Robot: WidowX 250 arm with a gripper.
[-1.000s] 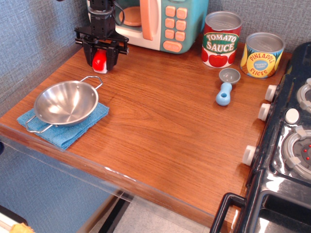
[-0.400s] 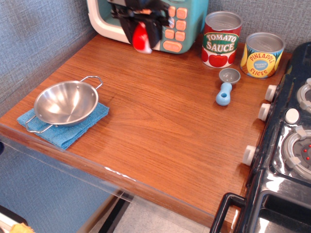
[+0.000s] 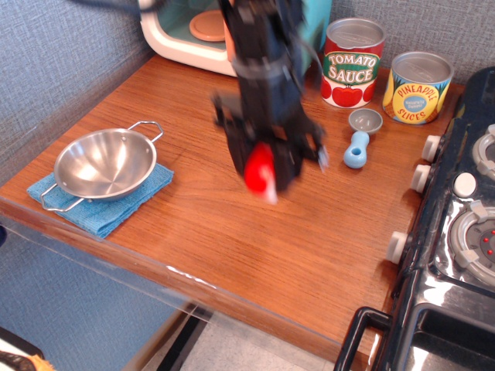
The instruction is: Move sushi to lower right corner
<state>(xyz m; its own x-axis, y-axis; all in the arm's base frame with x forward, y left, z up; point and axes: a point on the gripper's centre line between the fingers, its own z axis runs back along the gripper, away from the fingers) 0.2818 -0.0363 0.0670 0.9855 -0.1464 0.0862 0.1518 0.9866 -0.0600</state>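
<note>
Holding the sushi [image 3: 261, 168], the gripper [image 3: 263, 171] hangs over the middle of the table [image 3: 232, 232]. Its black fingers [image 3: 232, 147] press on both sides of the sushi, which sticks out below them. The sushi is red on top with a bit of white at its low end, and it looks blurry. Left of the fingers sits a shiny bowl [image 3: 105, 163] with nothing in it, on a blue cloth [image 3: 116, 207]. Right of them lies a blue scoop [image 3: 359, 139]. Behind that stand two cans [image 3: 353, 62].
</note>
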